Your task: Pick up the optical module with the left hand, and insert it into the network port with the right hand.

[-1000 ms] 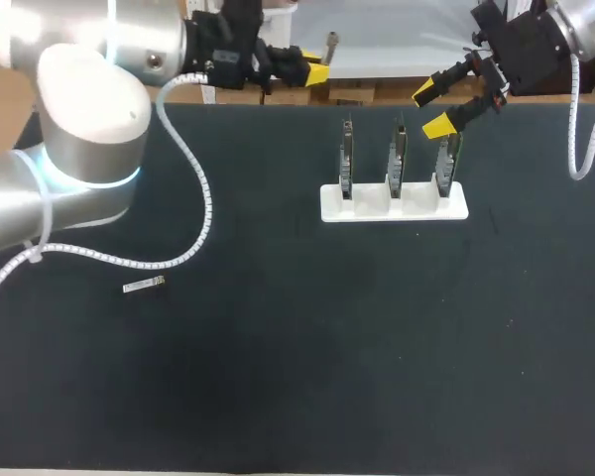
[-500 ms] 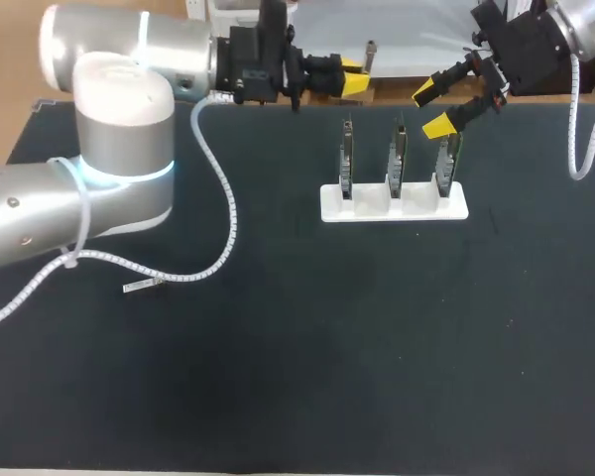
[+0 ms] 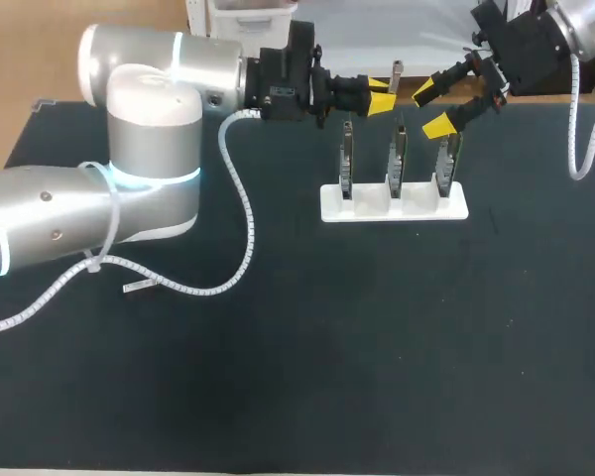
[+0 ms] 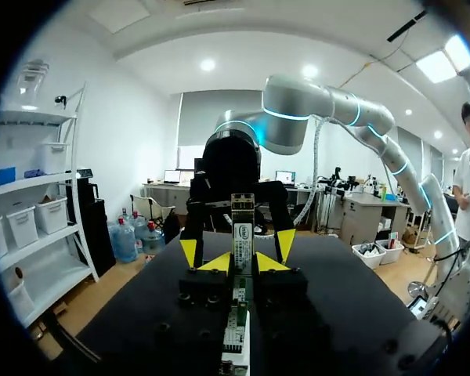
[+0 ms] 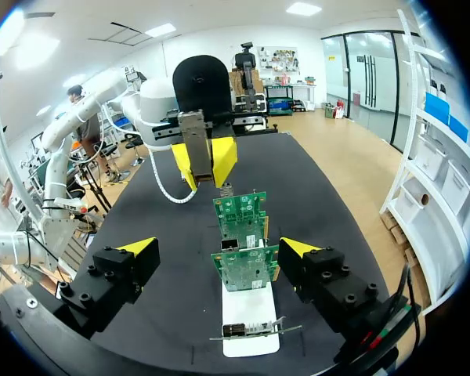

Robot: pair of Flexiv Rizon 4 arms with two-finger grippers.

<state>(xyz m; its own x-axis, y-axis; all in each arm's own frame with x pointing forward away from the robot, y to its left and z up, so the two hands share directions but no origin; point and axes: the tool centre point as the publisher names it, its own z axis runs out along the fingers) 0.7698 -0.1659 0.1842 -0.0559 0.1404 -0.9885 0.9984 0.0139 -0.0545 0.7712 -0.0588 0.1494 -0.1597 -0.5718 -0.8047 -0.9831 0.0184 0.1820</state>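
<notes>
Far edge: module [image 3: 396, 69] is pinched between the closed fingers of the left gripper [image 3: 381, 84]. Its long axis is upright and its upper end stands clear above the tips. It hangs in the air over the far side of the boards [image 3: 397, 159] on the stand [image 3: 394, 210]. The right gripper [image 3: 432, 107] is spread wide and empty, just right of the module, with its tips facing it. Judgement: handover is next. The right fingers must close across the module's free upper end without touching the left tips.

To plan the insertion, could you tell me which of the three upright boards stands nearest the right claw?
The rightmost board in the head view: the open right claw hangs by its top edge.
</notes>
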